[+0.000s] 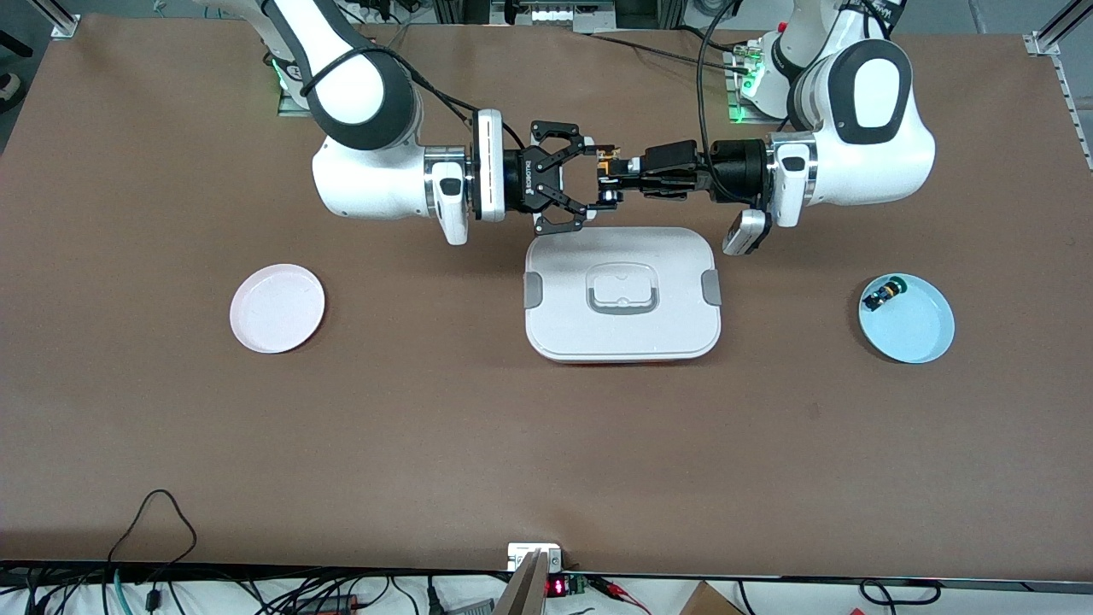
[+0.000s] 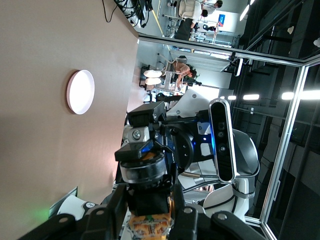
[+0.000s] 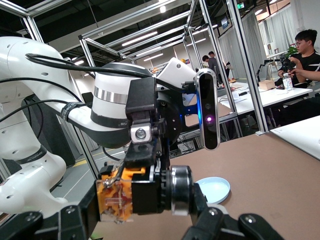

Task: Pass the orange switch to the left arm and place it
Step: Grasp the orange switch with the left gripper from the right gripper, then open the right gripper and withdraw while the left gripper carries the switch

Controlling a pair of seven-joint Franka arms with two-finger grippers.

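The orange switch [image 1: 607,160] hangs in the air over the edge of the white box [image 1: 622,295] that lies farther from the front camera. It has a black body, a silver ring and an orange-tan end block [image 3: 115,200]. My right gripper [image 1: 587,179] reaches in from the right arm's end and is shut on the switch [image 3: 150,192]. My left gripper [image 1: 610,179] meets it from the left arm's end and is also shut on the switch [image 2: 150,200], its fingers [image 2: 186,215] pressed to the black body. The two grippers stand tip to tip.
A pink plate [image 1: 277,307] lies toward the right arm's end. A blue plate [image 1: 914,329] toward the left arm's end holds a small green-capped switch [image 1: 879,296]. Cables and a small device sit at the table edge nearest the front camera.
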